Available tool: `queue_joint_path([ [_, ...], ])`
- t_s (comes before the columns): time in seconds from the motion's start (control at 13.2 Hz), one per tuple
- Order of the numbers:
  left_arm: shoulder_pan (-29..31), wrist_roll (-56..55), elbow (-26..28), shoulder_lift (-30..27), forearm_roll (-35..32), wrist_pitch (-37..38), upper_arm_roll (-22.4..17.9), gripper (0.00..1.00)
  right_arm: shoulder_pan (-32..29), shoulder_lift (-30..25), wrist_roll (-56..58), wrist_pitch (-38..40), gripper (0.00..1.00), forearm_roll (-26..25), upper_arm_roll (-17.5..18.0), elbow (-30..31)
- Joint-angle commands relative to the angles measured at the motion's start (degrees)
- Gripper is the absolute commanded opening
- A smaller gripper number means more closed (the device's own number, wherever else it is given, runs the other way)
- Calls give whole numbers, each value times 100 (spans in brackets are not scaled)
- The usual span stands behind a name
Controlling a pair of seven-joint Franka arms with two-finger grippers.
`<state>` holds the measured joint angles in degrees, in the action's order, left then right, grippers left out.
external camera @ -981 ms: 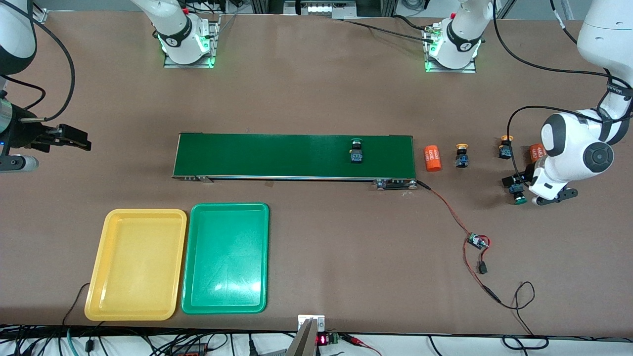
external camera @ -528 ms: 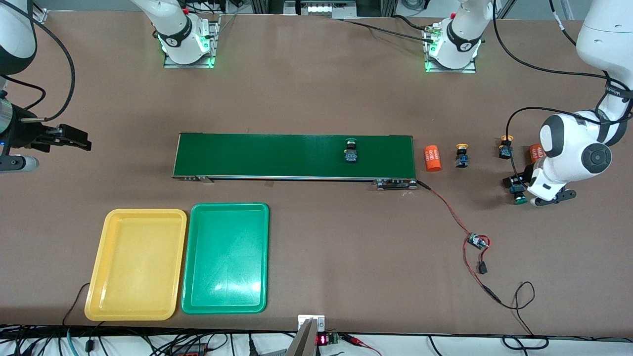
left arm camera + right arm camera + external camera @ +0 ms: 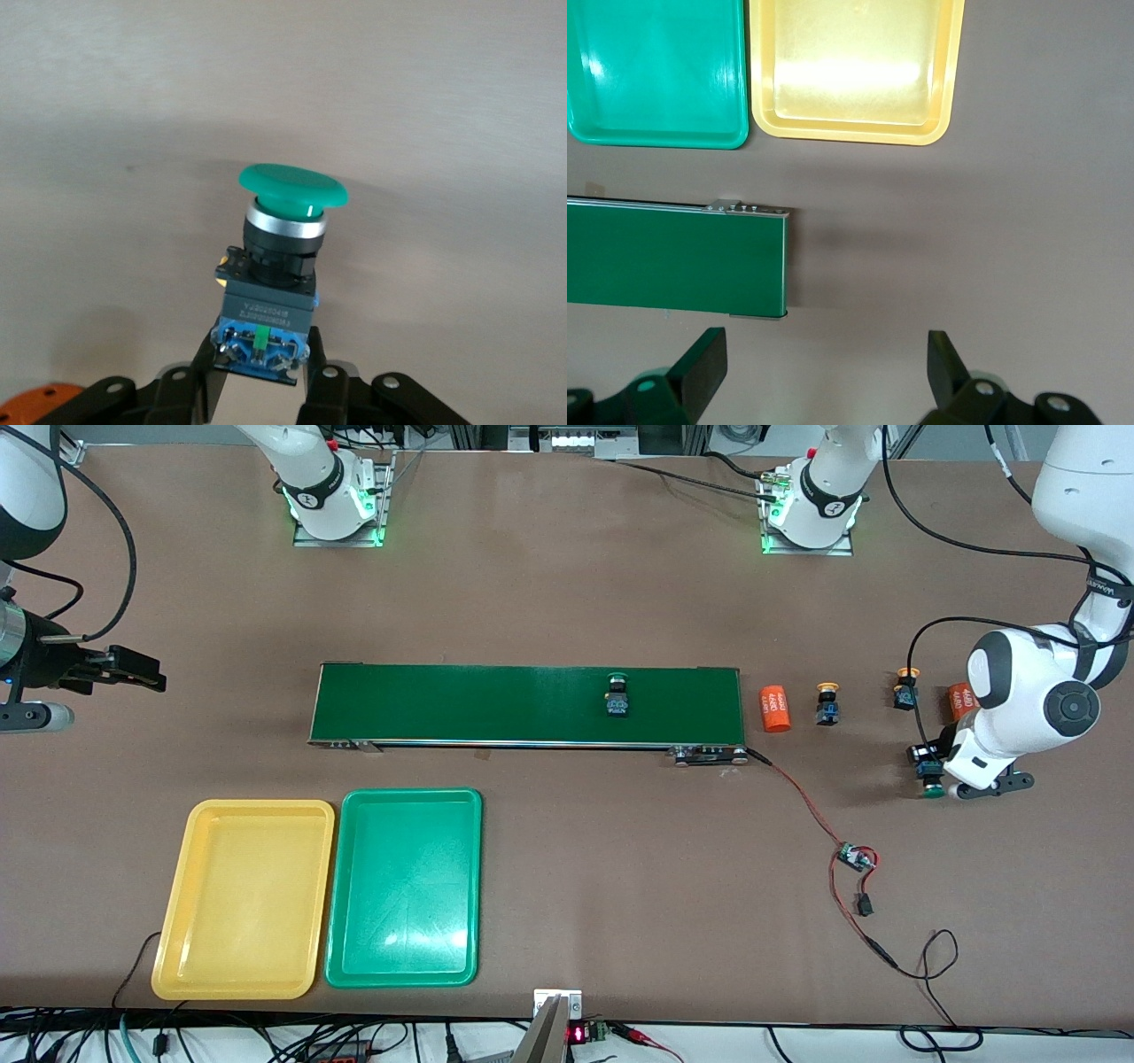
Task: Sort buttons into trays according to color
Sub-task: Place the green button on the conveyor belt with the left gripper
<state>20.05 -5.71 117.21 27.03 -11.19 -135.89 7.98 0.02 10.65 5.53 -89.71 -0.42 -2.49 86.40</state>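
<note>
One green-capped button [image 3: 617, 695] rides on the dark green conveyor belt [image 3: 487, 704]. Two yellow-capped buttons [image 3: 827, 704] [image 3: 905, 689] stand on the table off the belt's end, toward the left arm's end. My left gripper [image 3: 928, 766] is low at the table there, shut on the blue body of the second green-capped button [image 3: 282, 257], with one finger [image 3: 206, 367] on each side. My right gripper [image 3: 133, 670] waits open and empty past the belt's other end; it also shows in the right wrist view [image 3: 824, 345]. The yellow tray [image 3: 244, 899] and the green tray [image 3: 405, 886] lie side by side, empty.
Two orange cylinders [image 3: 775, 708] [image 3: 961, 698] lie among the yellow-capped buttons. A red-and-black wire with a small circuit board [image 3: 855, 857] runs from the belt's end toward the front camera. The trays lie nearer that camera than the belt.
The green-capped button on the belt has travelled toward the right arm's end. My left gripper has shifted slightly with the other green-capped button between its fingers. The right arm has barely moved.
</note>
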Motion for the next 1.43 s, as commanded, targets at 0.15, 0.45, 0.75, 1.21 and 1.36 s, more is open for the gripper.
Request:
queue_joint_path([
  [0.15,-631,-61,187,-1128,656,1589,731,7,-11,-28,-34,76,100,60,21,-1],
  [0.45,-1414,-132,214,-1534,1705,2136,731,6,-11,-28,-34,85,100,60,21,-1],
  [0.75,-2276,-799,311,-1605,2128,2111,880,7,-11,-28,-34,85,100,60,21,8],
  [1.21,-2962,-1732,311,-1254,2200,1453,960,7,-11,-28,-35,120,100,68,21,17],
  [1.36,-2989,-1854,311,-990,2200,1136,969,7,-11,-28,-34,120,100,68,21,17],
])
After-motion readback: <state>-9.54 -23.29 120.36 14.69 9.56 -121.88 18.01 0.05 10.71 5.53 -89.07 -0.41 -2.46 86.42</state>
